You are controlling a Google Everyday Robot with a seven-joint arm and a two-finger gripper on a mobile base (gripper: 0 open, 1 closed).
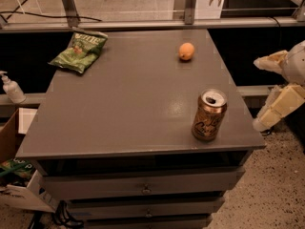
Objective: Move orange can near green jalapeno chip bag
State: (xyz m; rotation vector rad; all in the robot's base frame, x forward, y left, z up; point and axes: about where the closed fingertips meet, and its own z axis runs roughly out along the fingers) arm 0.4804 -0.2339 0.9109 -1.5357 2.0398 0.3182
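Observation:
The orange can (209, 115) stands upright near the front right corner of the grey table (124, 104); it is coppery with dark script and a silver top. The green jalapeno chip bag (79, 50) lies flat at the far left corner, far from the can. My gripper (263, 90) hangs in the air off the table's right edge, to the right of the can and apart from it. Its cream fingers (269, 61) are spread open and hold nothing.
A small round orange fruit (186, 51) sits at the far right of the table. A soap dispenser (10, 87) and a cardboard box (14, 175) stand left of the table. Drawers (143, 187) run below the top. A metal rail (143, 24) runs behind.

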